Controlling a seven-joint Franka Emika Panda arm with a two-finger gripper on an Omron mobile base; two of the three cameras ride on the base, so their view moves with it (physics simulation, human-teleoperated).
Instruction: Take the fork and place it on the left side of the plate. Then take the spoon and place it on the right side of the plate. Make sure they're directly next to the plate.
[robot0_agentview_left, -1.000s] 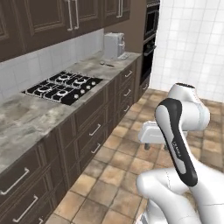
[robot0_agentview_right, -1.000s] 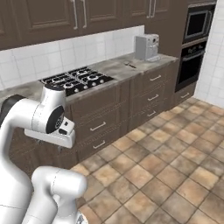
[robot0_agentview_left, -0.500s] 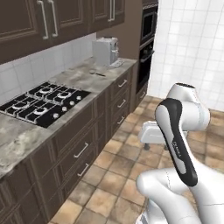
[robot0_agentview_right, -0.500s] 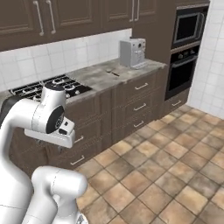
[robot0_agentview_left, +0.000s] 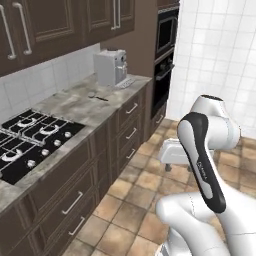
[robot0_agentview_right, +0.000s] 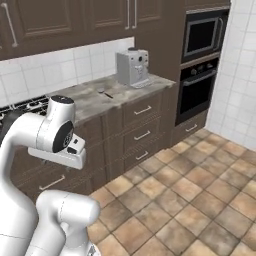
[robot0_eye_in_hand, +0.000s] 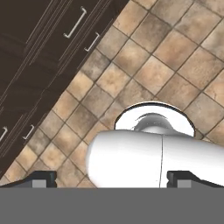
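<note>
A: Start with the big things. What is there?

B: The counter (robot0_agentview_left: 70, 112) runs from the lower left up to the middle of the left base view, marbled grey over dark drawers. A black hob (robot0_agentview_left: 27, 142) sits at its left end, and a white coffee machine (robot0_agentview_left: 111, 67) stands at the far end, upper middle of the frame, beside the tall oven column (robot0_agentview_right: 202, 55). The tiled floor (robot0_agentview_right: 200, 195) fills the lower right of the right base view.

A: And the cutlery?

B: One small thing lies on the counter just in front of the coffee machine: a round pale bowl with a thin dark handle, which I take for the spoon (robot0_agentview_left: 97, 96). In the right base view it sits at upper middle (robot0_agentview_right: 104, 92). It's too small to be certain. I can't pick out the fork or the plate.

A: The gripper?

B: In the hand view the gripper (robot0_eye_in_hand: 111, 179) points down at the floor, its two dark fingertips (robot0_eye_in_hand: 41, 178) standing at opposite lower corners, so the jaws are fully apart with nothing between them.

A: So what makes this step go well?

B: It reads as approach, with nothing placed yet. I'd bring the base square to the counter near the coffee machine, close enough that the arm reaches without stretching, then lift the hand over the top and find the fork and plate before committing. The fork goes first.
</note>
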